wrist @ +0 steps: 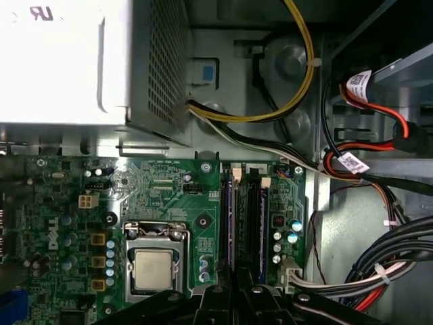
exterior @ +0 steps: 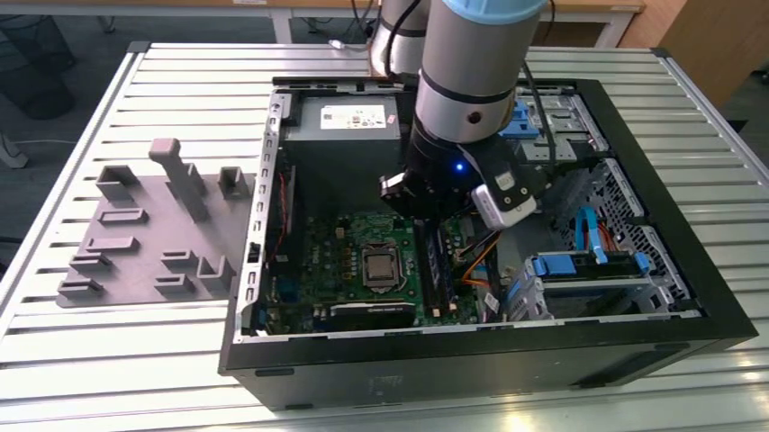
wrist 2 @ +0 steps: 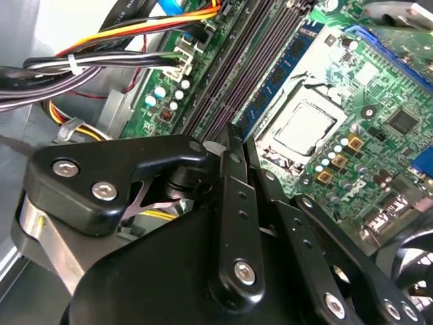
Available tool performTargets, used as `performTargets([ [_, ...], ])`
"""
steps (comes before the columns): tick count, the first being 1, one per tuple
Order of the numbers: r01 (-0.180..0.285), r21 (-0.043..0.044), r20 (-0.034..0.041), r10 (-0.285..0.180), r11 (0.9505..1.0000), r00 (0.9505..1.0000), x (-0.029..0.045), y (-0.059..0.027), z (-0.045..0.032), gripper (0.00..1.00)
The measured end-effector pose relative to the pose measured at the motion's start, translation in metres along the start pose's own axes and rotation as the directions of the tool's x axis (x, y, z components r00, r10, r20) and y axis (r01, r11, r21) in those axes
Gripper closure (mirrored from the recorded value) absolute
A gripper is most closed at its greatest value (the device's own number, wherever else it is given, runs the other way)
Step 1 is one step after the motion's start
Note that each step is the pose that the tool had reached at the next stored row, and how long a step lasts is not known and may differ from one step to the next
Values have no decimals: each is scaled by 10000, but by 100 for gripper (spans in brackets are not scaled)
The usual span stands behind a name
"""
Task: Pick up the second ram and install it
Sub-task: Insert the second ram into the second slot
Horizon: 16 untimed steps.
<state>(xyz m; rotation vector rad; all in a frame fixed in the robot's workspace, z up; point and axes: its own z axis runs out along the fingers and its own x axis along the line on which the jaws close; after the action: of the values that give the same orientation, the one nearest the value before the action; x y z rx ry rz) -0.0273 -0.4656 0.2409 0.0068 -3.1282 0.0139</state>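
Observation:
My gripper [exterior: 420, 216] hangs inside the open computer case over the green motherboard [exterior: 348, 243]. The second ram [wrist 2: 281, 71] is a thin dark-blue stick, standing on edge in the slot next to the processor [wrist 2: 304, 125]. It runs straight out from between my fingertips. In both wrist views the black fingers [wrist 2: 230, 203] are closed together at the stick's near end, with the gripper [wrist: 237, 288] in line with the ram [wrist: 230, 217]. Another bluish stick [wrist: 262, 217] sits in a slot farther from the processor.
The power supply [exterior: 348, 117] fills the case's far end. Bundled cables [wrist: 379, 271] lie beside the slots on the side away from the processor. Blue drive-bay clips [exterior: 565, 264] sit at the exterior view's right. A grey fixture plate [exterior: 144, 234] lies on the table at the exterior view's left.

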Motion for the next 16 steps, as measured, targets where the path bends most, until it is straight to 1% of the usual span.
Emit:
performTargets([
  [7,0,-29,0,0,10000,10000,-2,-29,85,86],
  [16,-28,-29,-1,28,10000,10000,-2,-60,143,86],
])
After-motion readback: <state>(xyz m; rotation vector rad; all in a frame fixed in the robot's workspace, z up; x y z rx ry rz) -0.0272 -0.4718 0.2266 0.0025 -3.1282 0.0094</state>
